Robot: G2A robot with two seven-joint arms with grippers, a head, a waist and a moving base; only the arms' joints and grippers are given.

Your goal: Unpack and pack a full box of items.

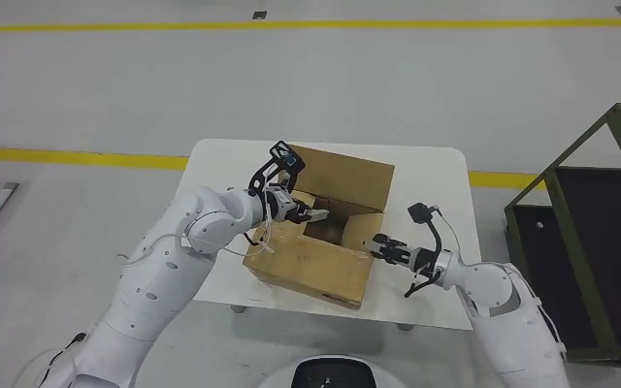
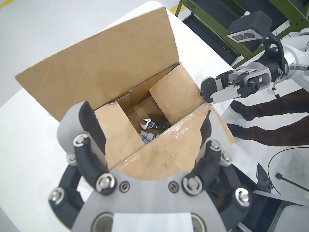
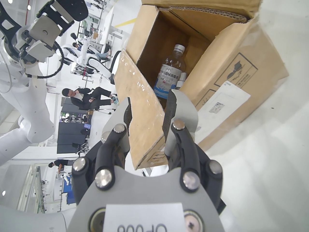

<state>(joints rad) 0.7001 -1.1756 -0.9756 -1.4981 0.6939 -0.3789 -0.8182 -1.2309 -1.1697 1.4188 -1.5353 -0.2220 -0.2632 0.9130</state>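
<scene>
Cardboard box, brown, flaps open, standing on the white table; its contents are inside and none are set out on the table. Step in hand, by judgement: the start of unpacking, with the flaps being parted before a first item is lifted. Left gripper: fingers spread wide, holding nothing, hovering above the mouth of the box and the long taped flap, with an inner flap just beside one finger. Right gripper: fingers partly spread at the end corner of that same taped flap, cardboard between them; whether the pads press it cannot be told. Contents seen: a green-handled wrench on the box floor, below the left gripper and well apart from it; a clear bottle with a blue-and-white label, deeper in than the right gripper; small white containers beside the wrench. The next move likely calls for the flap to be held aside, a straight descent through the narrow opening, and fingers set across the wrench handle.
</scene>
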